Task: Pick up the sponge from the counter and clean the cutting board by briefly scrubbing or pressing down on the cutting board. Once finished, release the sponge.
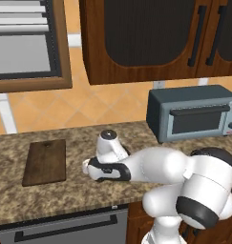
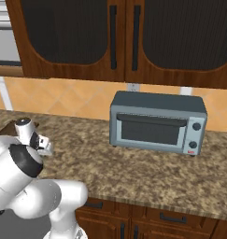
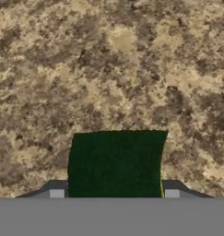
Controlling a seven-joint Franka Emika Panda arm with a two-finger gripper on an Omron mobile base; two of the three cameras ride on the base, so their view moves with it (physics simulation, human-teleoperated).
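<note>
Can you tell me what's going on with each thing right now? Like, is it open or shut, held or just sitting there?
Sponge: between the hand's fingertips, over the counter.
Hand: around the sponge; grip unclear.
Cutting board: flat on the counter, nothing on it.
Toaster oven: door shut.
Upper cabinets: doors shut.

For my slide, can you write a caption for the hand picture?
Green sponge sits between the fingertips over the speckled counter.

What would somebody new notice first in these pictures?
Probably the white arm bent low over the speckled counter, its hand right of the dark cutting board. Next, the grey toaster oven against the tiled wall. In the hand view, the green sponge sits between the fingers.
</note>
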